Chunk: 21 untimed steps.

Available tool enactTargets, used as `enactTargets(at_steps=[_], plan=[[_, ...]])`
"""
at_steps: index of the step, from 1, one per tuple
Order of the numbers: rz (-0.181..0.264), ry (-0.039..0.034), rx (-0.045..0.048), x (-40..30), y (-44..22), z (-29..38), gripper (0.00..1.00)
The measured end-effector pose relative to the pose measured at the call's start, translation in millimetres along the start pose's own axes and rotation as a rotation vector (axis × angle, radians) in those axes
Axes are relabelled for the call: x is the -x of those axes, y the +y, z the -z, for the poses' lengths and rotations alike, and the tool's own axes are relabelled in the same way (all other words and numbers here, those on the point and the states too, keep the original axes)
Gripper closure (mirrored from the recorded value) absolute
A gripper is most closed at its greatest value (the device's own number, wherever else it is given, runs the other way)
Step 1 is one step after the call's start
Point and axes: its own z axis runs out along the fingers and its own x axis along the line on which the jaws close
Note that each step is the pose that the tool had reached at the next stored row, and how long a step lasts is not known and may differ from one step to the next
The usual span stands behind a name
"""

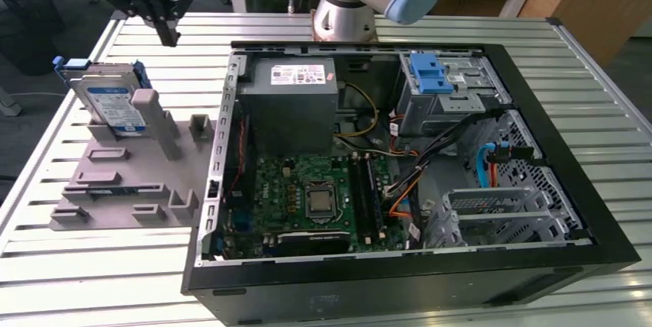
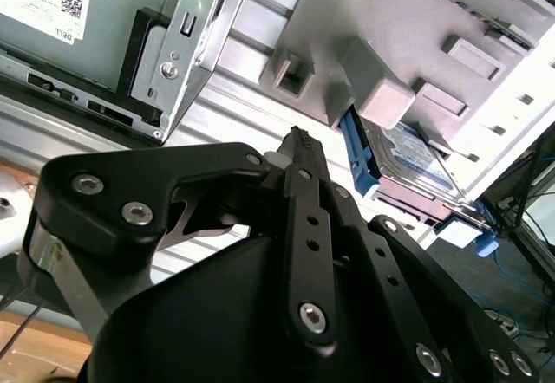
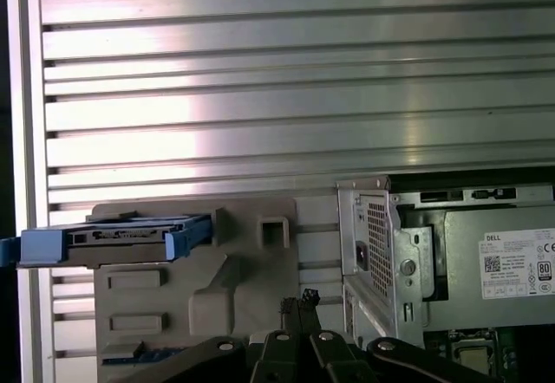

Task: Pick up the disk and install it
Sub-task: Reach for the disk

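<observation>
The fingers of the gripper (image 1: pixel 166 37) are pressed together into a single point and hold nothing; in both wrist views (image 2: pixel 299 140) (image 3: pixel 305 299) the two tips meet with no gap showing. In the exterior view the gripper hangs tips-down over the slatted metal tabletop (image 1: pixel 91 281), above and behind the disk (image 1: pixel 110 101) and apart from it. The disk stands on edge in a grey holder (image 1: pixel 122 182) on the tabletop, at the exterior view's left of the open computer case (image 1: pixel 408 289). It leans back a little, its white-and-blue label faces the exterior camera, and a grey post of the holder stands just in front of it. Its long axis appears to rise out of the holder rather than lie flat, though this is hard to judge. In the first wrist view the disk (image 3: pixel 113 237) is seen edge-on from above as a thin blue-framed strip running along the tabletop's slats. In the second wrist view it (image 2: pixel 408 153) shows past a grey block of the holder. Inside the case lie a grey power supply (image 1: pixel 295 98), a green circuit board (image 1: pixel 316 197) and a blue latch (image 1: pixel 430 75).
</observation>
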Motion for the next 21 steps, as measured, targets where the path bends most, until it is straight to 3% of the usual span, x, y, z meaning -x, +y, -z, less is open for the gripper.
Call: enactTargets(at_steps=[21], plan=[[0.000,0.0000,0.0000,-17.8,-1.3,0.4,0.89]])
